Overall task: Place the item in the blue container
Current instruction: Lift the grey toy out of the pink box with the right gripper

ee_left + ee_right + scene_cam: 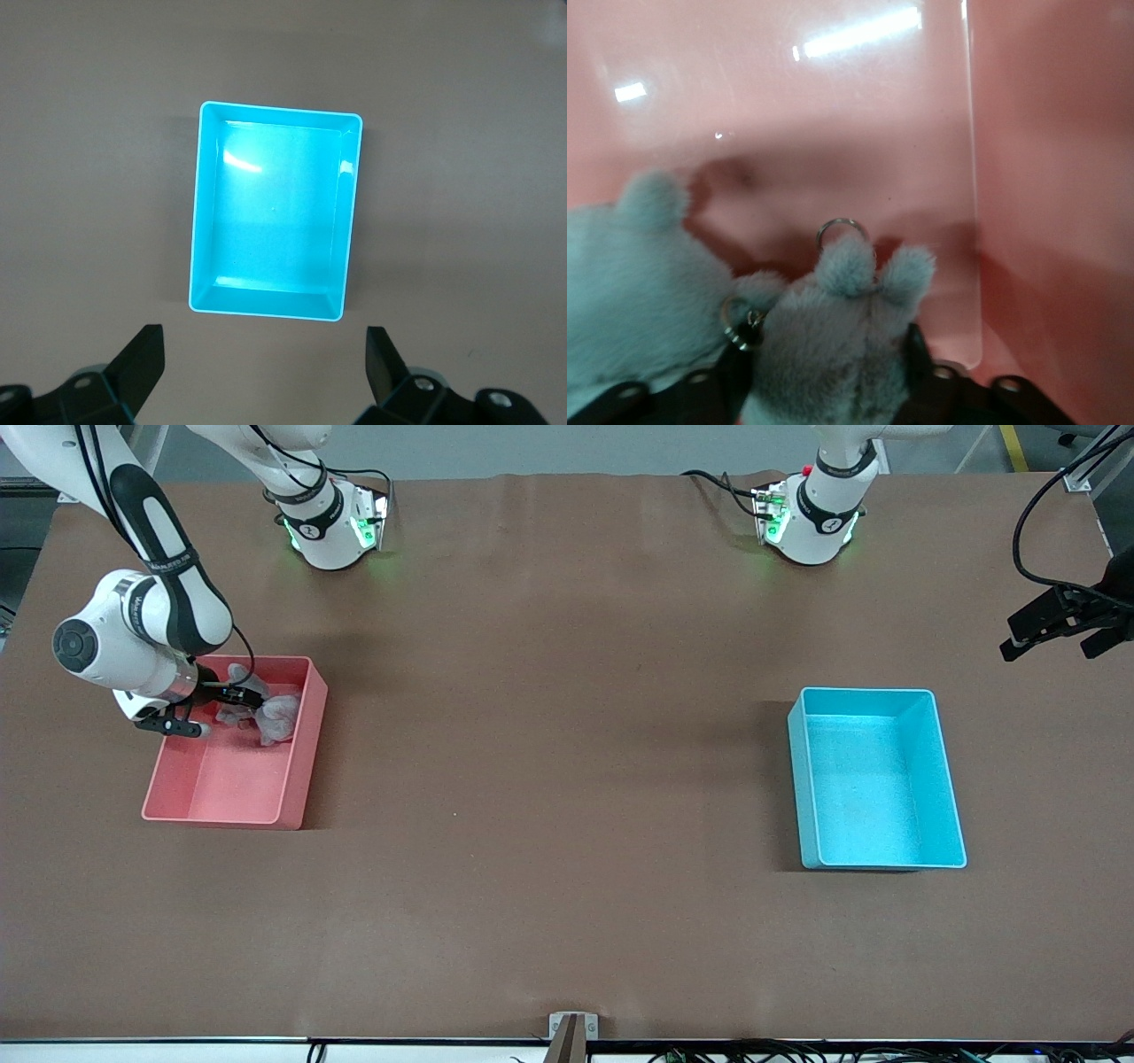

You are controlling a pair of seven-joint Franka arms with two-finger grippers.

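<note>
Two grey plush toys with metal key rings lie in the pink bin [297,779], at the end nearer the robots. My right gripper [232,695] reaches down into that bin. Its black fingers [917,354] press both sides of one plush toy [833,345], which fills the gap between them. The second plush [638,283] lies right beside it. The blue container [873,779] stands empty toward the left arm's end of the table. My left gripper [1059,624] waits open in the air near that end of the table, and the blue container [275,212] shows in its wrist view past its fingertips [146,354].
The pink bin's tall walls [1045,221] stand close around the right gripper. Brown table surface [567,779] stretches between the two bins. Both robot bases [332,522] stand along the table edge farthest from the front camera.
</note>
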